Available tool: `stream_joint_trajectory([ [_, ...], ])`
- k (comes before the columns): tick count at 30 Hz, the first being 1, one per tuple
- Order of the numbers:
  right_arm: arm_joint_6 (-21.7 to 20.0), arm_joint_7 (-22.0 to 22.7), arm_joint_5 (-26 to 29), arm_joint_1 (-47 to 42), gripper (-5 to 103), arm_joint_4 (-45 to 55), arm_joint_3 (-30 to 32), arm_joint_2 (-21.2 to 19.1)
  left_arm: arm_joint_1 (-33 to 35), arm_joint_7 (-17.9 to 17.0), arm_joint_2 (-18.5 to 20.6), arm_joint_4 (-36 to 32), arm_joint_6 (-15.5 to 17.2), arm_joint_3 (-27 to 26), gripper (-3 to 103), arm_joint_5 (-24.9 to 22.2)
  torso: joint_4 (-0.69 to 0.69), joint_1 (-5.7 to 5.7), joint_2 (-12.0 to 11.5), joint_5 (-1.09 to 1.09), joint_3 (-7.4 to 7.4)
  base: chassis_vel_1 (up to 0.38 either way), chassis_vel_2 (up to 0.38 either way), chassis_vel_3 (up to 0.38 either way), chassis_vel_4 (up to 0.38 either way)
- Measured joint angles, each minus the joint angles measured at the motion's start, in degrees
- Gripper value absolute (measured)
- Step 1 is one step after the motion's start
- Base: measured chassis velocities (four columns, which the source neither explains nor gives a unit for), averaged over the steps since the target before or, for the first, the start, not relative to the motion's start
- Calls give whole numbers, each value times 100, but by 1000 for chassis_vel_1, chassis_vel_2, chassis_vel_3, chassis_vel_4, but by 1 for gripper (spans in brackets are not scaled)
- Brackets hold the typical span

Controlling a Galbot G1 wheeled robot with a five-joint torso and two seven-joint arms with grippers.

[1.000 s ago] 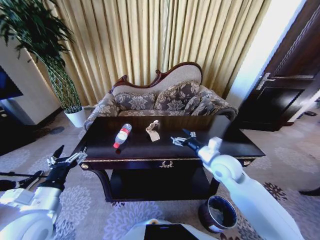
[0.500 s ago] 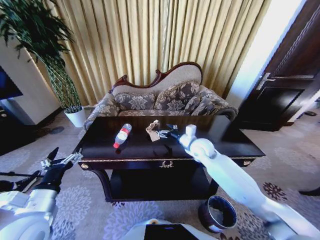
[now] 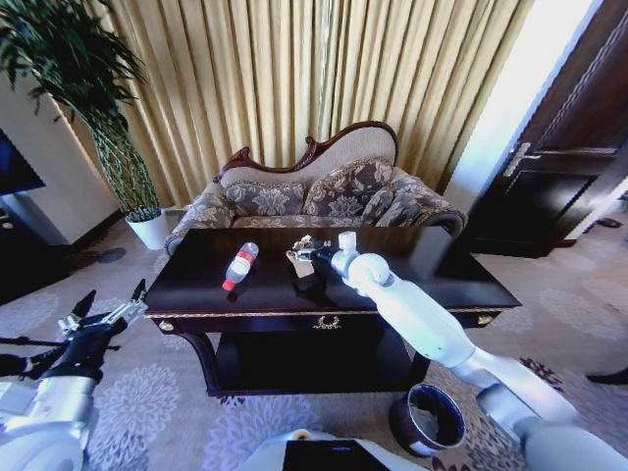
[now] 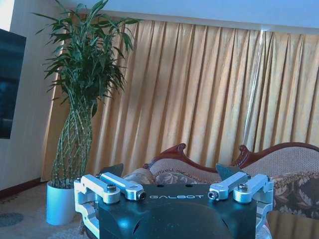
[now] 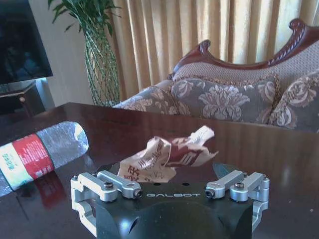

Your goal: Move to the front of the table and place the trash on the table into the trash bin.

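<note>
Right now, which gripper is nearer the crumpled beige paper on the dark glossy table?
Right. The right gripper is open at the crumpled beige paper; the left gripper hangs off the table's left end.

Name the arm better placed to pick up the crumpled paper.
Right. Its end effector is open at the crumpled paper on the table; the left end effector hangs off the table's left end.

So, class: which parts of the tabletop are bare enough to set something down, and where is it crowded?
The table is bare right of the right claw out to its right edge, and along its left end beside the bottle. The centre is crowded: bottle, crumpled paper and claw sit close together.
</note>
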Motion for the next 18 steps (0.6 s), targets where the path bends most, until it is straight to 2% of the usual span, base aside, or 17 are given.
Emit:
stream_joint_trajectory([
  [16,11,153,-61,47,100,-368,-8,360,29,48,-73,0,-47,-52,100,-17,1,0,0,0,0,0,0,0,0],
  [17,19,179,-72,49,102,-391,-5,377,33,51,-76,0,-53,-62,100,-20,1,0,0,0,0,0,0,0,0],
  [18,25,194,-82,53,98,-406,-2,383,37,54,-79,0,-65,-77,100,-24,1,0,0,1,0,0,0,0,0],
])
